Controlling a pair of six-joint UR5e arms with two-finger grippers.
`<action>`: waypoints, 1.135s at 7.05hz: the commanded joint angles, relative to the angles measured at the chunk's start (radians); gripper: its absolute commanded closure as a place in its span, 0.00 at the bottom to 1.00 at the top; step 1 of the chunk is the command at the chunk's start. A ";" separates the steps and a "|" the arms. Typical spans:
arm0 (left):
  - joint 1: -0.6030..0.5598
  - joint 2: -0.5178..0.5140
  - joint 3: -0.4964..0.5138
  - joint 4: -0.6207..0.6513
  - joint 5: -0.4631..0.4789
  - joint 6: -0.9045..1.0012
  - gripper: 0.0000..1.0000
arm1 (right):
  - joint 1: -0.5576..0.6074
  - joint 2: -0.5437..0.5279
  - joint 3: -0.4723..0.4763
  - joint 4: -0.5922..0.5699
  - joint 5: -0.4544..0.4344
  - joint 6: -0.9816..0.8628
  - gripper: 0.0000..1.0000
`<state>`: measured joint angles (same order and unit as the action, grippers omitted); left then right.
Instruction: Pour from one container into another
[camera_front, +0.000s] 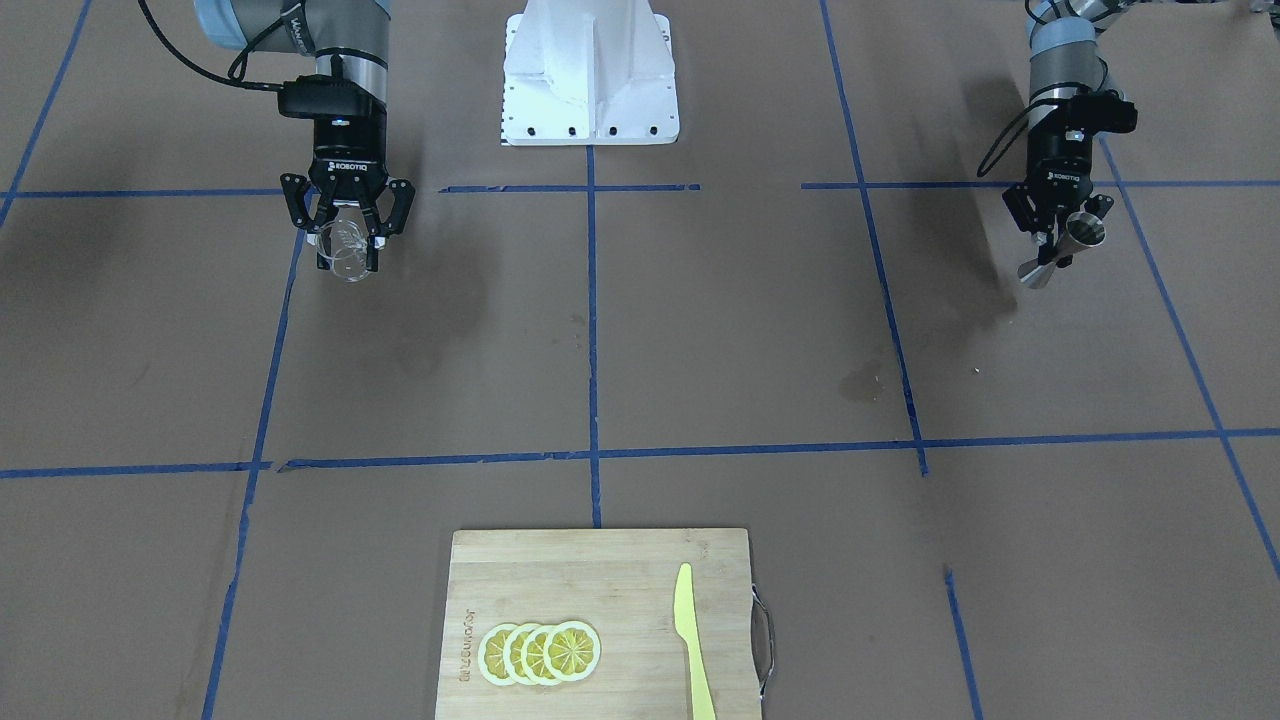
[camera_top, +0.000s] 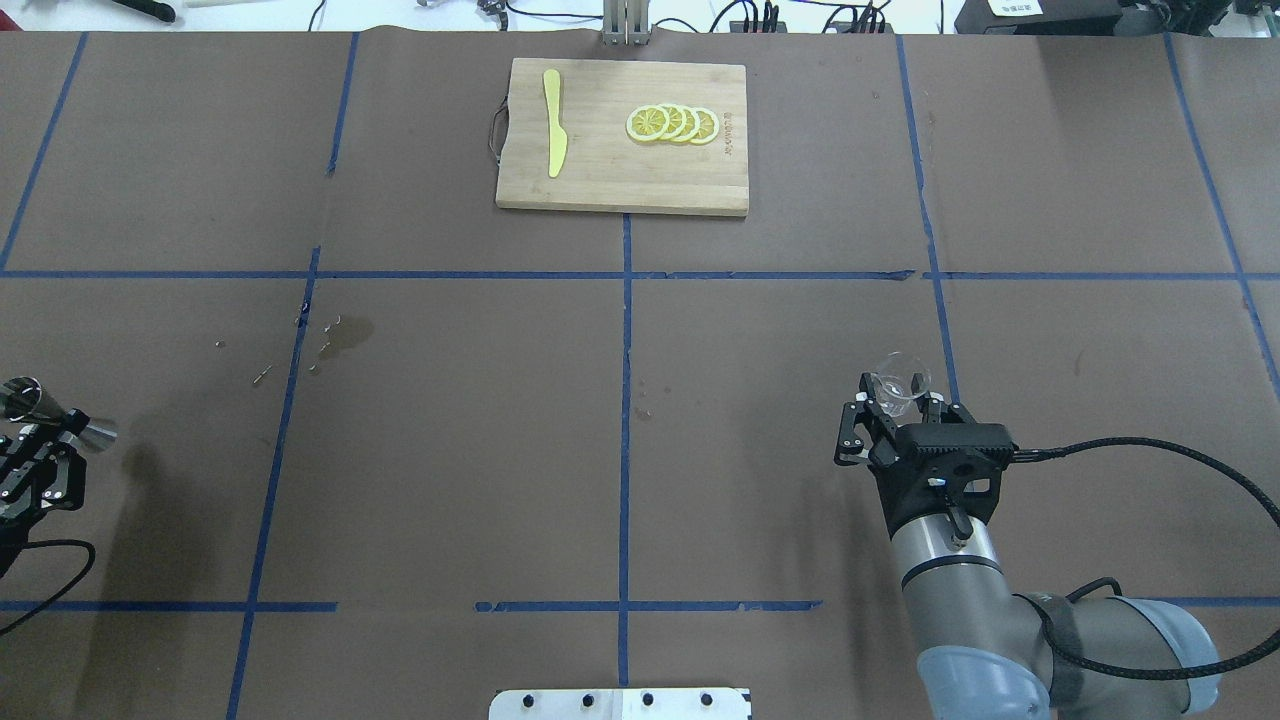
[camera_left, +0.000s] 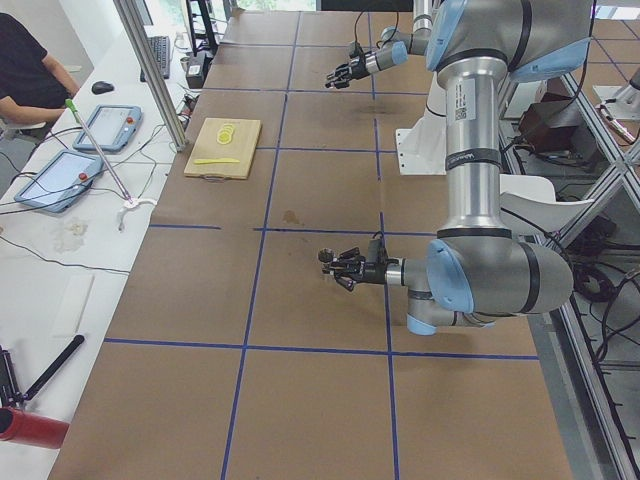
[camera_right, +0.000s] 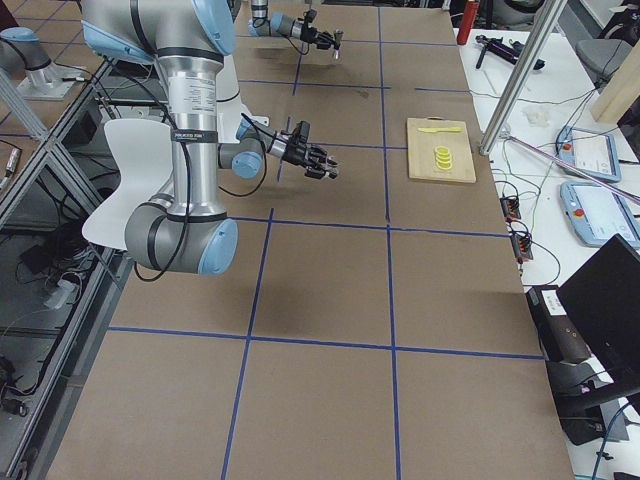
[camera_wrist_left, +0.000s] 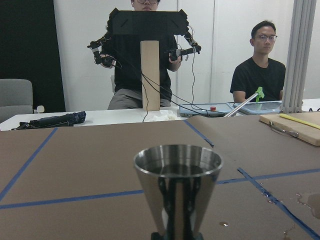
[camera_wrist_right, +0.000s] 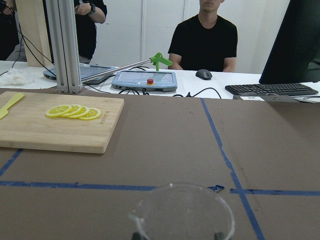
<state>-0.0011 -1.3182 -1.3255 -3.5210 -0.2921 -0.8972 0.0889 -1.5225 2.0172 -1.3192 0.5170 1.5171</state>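
Note:
My right gripper (camera_top: 900, 400) is shut on the clear glass cup (camera_top: 900, 380), held above the table on the robot's right side. The same cup (camera_front: 345, 250) shows at the left of the front view, and its rim (camera_wrist_right: 182, 212) fills the bottom of the right wrist view. Far across the table, my left gripper (camera_top: 52, 435) is shut on the narrow waist of the silver hourglass jigger (camera_top: 88, 430), whose open top cone (camera_wrist_left: 177, 172) faces up in the left wrist view. In the front view the jigger (camera_front: 1082, 230) is at the right. I cannot tell what either vessel contains.
A bamboo cutting board (camera_top: 620, 185) lies at the far middle with lemon slices (camera_top: 672, 123) and a yellow knife (camera_top: 553, 135) on it. A wet stain (camera_top: 350, 330) marks the brown paper left of centre. The white robot base (camera_front: 590, 75) is between the arms. Operators sit beyond the far edge.

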 joint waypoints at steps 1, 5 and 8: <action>0.015 0.001 0.006 0.049 0.028 -0.006 1.00 | -0.001 0.001 0.003 0.000 0.000 0.000 1.00; 0.036 -0.001 0.006 0.070 0.022 -0.008 1.00 | -0.003 0.002 0.006 0.000 -0.002 0.000 1.00; 0.046 -0.001 0.012 0.071 0.018 -0.026 1.00 | -0.003 0.002 0.009 0.000 -0.002 0.000 1.00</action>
<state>0.0404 -1.3192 -1.3139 -3.4502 -0.2731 -0.9116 0.0859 -1.5202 2.0256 -1.3192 0.5154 1.5171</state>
